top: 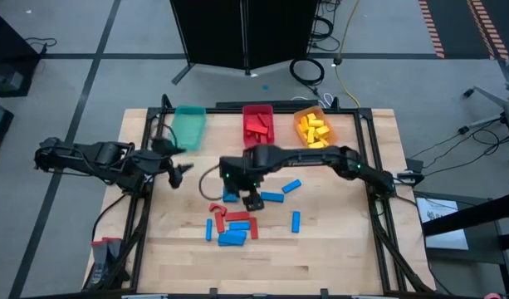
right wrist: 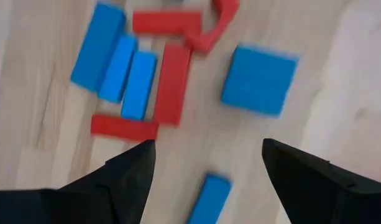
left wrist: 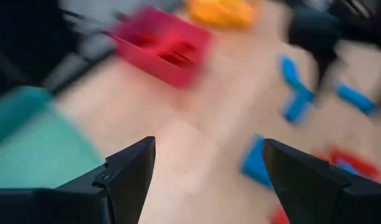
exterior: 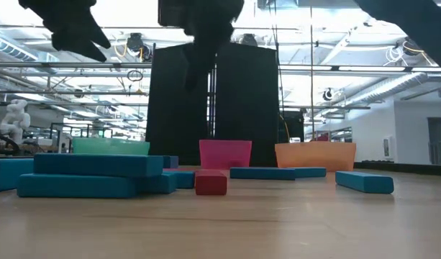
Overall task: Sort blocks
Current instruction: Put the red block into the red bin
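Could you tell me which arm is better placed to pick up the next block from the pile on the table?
The right: its open hand hangs over the loose blocks, while the left hand is off beside the teal bin.

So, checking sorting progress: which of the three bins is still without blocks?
The teal bin, leftmost of the row; the red bin and orange bin already hold blocks.

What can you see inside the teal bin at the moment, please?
In the high view the teal bin shows only its bare floor, no blocks. The left gripper, open, is beside it, and its arm covers the bin's near corner, so that part is hidden.
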Motion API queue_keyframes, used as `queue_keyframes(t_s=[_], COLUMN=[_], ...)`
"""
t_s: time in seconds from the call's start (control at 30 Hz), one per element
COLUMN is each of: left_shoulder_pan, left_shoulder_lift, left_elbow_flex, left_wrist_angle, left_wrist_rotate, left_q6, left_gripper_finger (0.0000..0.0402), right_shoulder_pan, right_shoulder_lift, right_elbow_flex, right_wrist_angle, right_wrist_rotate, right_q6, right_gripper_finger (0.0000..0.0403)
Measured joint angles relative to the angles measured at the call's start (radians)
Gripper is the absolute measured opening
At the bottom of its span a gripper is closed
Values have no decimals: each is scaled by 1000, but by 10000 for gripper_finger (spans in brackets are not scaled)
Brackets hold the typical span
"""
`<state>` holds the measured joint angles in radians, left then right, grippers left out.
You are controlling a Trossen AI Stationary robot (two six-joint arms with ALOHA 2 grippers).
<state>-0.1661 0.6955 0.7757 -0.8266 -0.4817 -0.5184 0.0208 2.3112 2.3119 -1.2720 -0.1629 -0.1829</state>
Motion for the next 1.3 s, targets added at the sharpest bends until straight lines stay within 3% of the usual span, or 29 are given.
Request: queue_keyframes(t_s=[0.13,0.23,0.43,0.57,0.73,0.9,1.07,1.3], left_shoulder_pan=[-1,0,-1,-2,-14,-27,-24,-6], left_shoulder_lift=[83,164,363,474,576,671,774,917], left_elbow_flex=[0,0,0,0,0,0,0,7], left_wrist_angle=[3,53,202,195,220,259,330,402], left_wrist_rotate=[187,197,321,325,430,489,496,529], left_q6=[81,137,275,347,467,535,553,543], left_gripper_finger=[302,302,302,302,302,302,302,301], right_shoulder_pan=[3,-5,-5,4,3,3,3,7], right_shoulder_lift=[-3,-32,-223,-418,-673,-838,-962,-1032], right_elbow_flex=[-1,-1,-39,-108,-209,-338,-500,-732], right_wrist_angle=[-166,-309,-296,-302,-297,-298,-278,-215], right_wrist_rotate=[-3,-31,-198,-132,141,329,354,328], right_q6=[15,2,55,140,297,442,537,611], right_gripper_finger=[290,290,290,290,290,290,290,290])
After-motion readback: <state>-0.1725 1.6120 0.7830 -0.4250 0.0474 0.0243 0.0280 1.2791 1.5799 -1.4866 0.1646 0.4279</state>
